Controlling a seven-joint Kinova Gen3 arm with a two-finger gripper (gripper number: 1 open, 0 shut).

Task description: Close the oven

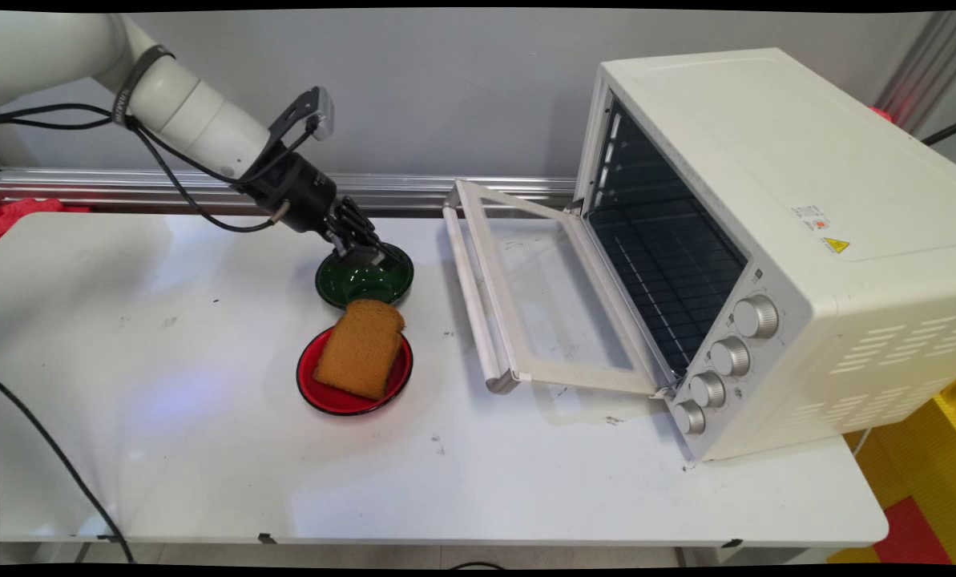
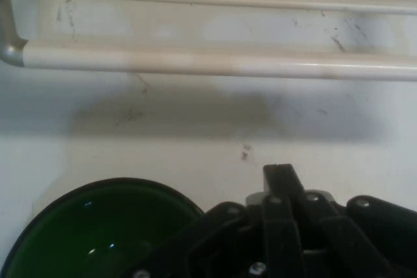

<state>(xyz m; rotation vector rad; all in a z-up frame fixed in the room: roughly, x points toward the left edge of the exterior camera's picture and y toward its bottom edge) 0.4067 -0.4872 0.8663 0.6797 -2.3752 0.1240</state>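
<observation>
Pincer (image 1: 363, 255) sits low at the centre-left of the main view, over the far rim of a green bowl (image 1: 365, 278); in the hand view its fingers (image 2: 280, 190) appear drawn together into one narrow black tip, nothing visibly between them, with the bowl's rim just beside the linkage at lower left. Whether the tip touches the bowl cannot be told. Just below the green bowl in the main view lies a red plate (image 1: 354, 373), the two rims nearly touching, and a slice of brown bread (image 1: 361, 348) rests tilted on the plate, its top corner leaning toward the bowl. Right of both stands a white toaster oven (image 1: 774, 240) with its glass door (image 1: 538, 300) folded down open, its outer edge above the tabletop (image 1: 165, 385); the door's handle bar (image 1: 469, 296) faces the dishes, a strip of bare surface between them. Left and lower parts of the tabletop lie open, out to its near edge. A black cable (image 1: 53, 457) curves across the lower left corner
</observation>
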